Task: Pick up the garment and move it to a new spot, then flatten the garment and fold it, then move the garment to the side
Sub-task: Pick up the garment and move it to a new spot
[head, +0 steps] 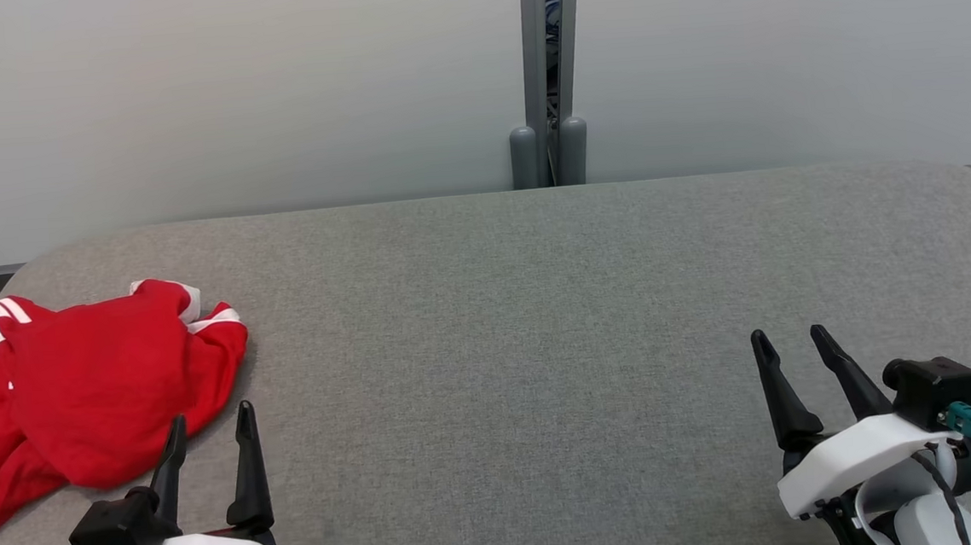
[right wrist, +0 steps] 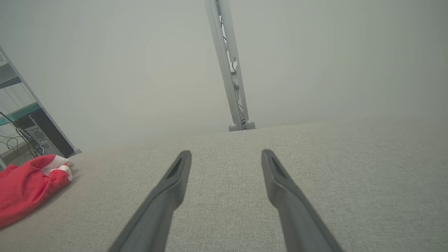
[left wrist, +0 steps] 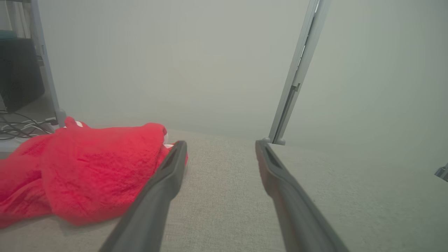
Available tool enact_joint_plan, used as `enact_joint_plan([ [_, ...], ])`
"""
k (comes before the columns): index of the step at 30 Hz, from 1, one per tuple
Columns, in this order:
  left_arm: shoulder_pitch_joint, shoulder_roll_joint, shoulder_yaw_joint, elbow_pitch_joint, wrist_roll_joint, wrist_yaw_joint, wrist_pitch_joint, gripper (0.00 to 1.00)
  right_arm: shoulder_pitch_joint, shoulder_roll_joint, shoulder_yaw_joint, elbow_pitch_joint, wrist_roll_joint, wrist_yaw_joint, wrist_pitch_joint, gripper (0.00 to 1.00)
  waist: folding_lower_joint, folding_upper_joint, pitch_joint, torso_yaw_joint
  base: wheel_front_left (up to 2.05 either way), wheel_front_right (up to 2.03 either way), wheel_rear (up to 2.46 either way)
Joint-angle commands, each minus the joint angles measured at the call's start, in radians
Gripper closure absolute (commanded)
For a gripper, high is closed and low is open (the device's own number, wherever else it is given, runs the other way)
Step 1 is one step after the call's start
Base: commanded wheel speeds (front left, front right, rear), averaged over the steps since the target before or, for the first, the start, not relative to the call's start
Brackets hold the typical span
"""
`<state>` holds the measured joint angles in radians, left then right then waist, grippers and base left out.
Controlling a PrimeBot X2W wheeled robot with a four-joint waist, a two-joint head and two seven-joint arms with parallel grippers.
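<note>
Clearly soft, light and floppy, the garment (head: 108, 376) wanted pinching at a raised fold by the left gripper (head: 211, 413), jaws apart.

Red garment (head: 101, 393) lies crumpled at the far left of the grey fabric table (head: 525, 347), white trim showing along its top edge. Left gripper (head: 211, 411) sits just beside it, jaws apart, one finger (head: 175, 452) crossing the cloth's near hem. Right gripper (head: 789, 332) waits well apart at the lower right, jaws spread, nothing between them. A grey post (head: 547, 71) stands behind the table.
</note>
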<state>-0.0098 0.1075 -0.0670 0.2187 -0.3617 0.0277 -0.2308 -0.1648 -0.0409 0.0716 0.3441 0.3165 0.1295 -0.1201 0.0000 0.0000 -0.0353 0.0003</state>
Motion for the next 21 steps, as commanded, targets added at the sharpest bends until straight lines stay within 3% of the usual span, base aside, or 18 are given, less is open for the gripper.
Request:
enact_joint_plan([
  [1, -0.015, 0.009, 0.005, -0.004, 0.023, 0.005, -0.009, 0.0, -0.005, -0.009, 0.004, -0.008, -0.021, 0.002, -0.012, 0.0, 0.0, 0.0, -0.002, 0.008, 0.0, 0.0, 0.0],
  [21, -0.011, 0.039, 0.007, -0.004, 0.158, 0.029, -0.01, 0.0, 0.003, -0.011, 0.084, 0.012, -0.117, 0.002, -0.067, 0.0, 0.0, 0.0, -0.021, 0.182, 0.0, 0.0, 0.0],
])
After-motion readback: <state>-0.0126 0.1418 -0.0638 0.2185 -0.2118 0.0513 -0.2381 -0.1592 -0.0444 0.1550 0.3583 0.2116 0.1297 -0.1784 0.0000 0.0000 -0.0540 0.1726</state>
